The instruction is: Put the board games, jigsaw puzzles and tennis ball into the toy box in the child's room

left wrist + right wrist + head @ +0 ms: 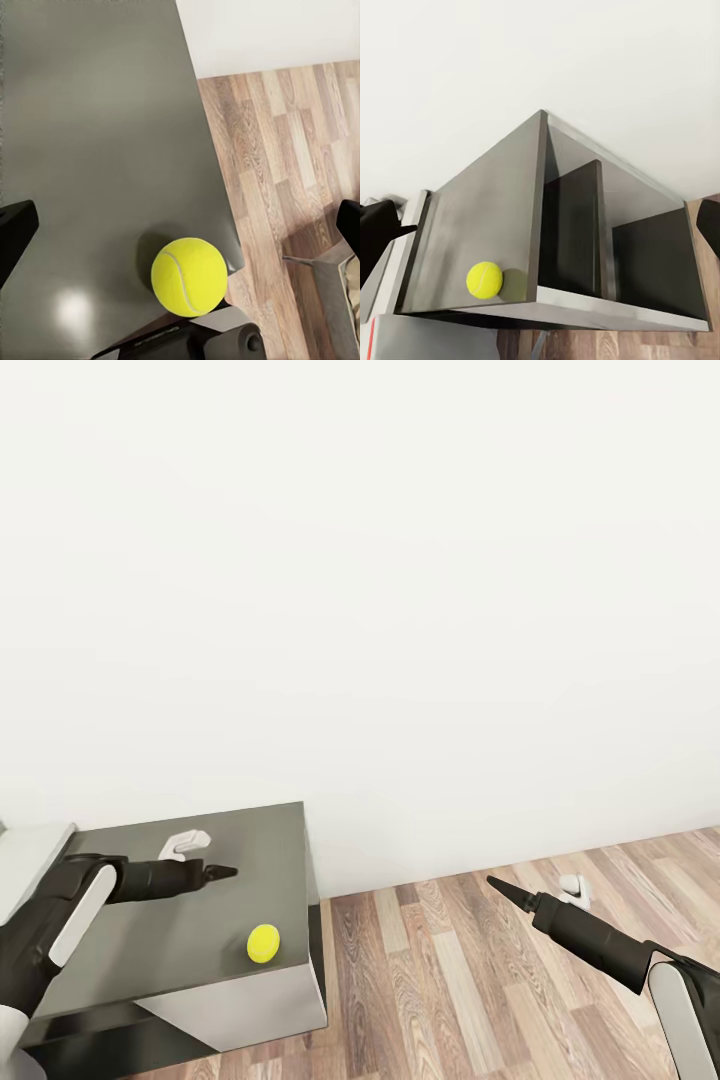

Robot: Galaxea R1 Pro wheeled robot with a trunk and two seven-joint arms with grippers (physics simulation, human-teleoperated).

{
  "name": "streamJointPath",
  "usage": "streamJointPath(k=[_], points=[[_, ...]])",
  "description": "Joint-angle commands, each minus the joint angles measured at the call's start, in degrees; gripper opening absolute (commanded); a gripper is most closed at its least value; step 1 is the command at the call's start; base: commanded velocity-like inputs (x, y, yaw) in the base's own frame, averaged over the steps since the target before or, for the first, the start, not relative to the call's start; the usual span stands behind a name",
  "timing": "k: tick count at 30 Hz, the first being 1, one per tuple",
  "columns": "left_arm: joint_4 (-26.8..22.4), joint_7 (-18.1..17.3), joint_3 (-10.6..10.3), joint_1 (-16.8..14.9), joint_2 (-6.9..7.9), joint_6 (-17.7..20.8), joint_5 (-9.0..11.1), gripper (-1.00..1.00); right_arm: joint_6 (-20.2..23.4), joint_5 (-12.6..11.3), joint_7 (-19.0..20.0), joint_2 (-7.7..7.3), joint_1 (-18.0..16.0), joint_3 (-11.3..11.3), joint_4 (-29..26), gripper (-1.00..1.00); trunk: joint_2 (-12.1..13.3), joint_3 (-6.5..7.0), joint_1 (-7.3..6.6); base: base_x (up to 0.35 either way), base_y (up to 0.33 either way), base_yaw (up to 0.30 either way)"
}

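The tennis ball [263,943] [189,276] [484,280] is small and yellow-green. It rests on the dark grey corner section of the table [230,830] [97,135] [480,210], close to that section's front corner. My left gripper [215,872] [184,217] hovers over the dark top, a little behind the ball, open and empty. Out over the wood floor, to the right of the table, my right gripper [500,888] [547,210] is open too, with nothing between its fingers. The toy box, board games, jigsaw puzzles and bed are out of view.
A small white part of my left arm shows over the dark top. Another small white part [573,888], of my right arm, shows over the plank floor [450,980]. The corner section's open shelves [607,247] face the floor. A pale grey tabletop [30,855] continues to the left.
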Motion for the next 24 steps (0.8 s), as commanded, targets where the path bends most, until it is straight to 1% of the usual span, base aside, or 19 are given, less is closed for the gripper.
streamJointPath(k=[1,7,11,15,19,24], points=[[-0.02,-0.29,-0.05,-0.06,0.13,0.18,-0.08,1.00,0.29,0.01,0.19,0.00,-0.05,-0.06,-0.02,1.00,-0.11,-0.11,0.03,-0.002,0.000,-0.001],[-0.02,-1.63,-0.06,-0.01,1.00,0.16,0.33,1.00,0.29,0.01,0.18,0.00,-0.05,-0.06,-0.02,1.00,-0.11,-0.11,0.03,-0.068,0.000,0.000],[0.00,-4.81,-0.05,0.02,1.30,0.10,0.23,1.00,0.29,0.01,0.18,-0.01,-0.05,-0.06,-0.01,1.00,-0.11,-0.11,0.03,-0.156,0.000,0.000],[0.11,-8.04,-0.04,0.03,1.44,-0.03,-0.10,1.00,0.29,0.01,0.19,-0.02,-0.05,-0.06,-0.01,1.00,-0.11,-0.11,0.03,-0.061,0.000,0.000],[0.17,-9.20,-0.04,0.08,1.50,-0.19,-0.22,1.00,0.29,0.01,0.19,0.00,-0.05,-0.06,-0.01,1.00,-0.11,-0.11,0.03,-0.022,0.000,0.000],[0.23,-9.86,-0.04,0.36,1.53,-0.39,-0.27,1.00,0.29,0.01,0.20,-0.02,-0.05,-0.06,-0.01,1.00,-0.11,-0.11,0.03,-0.007,0.000,0.000]])
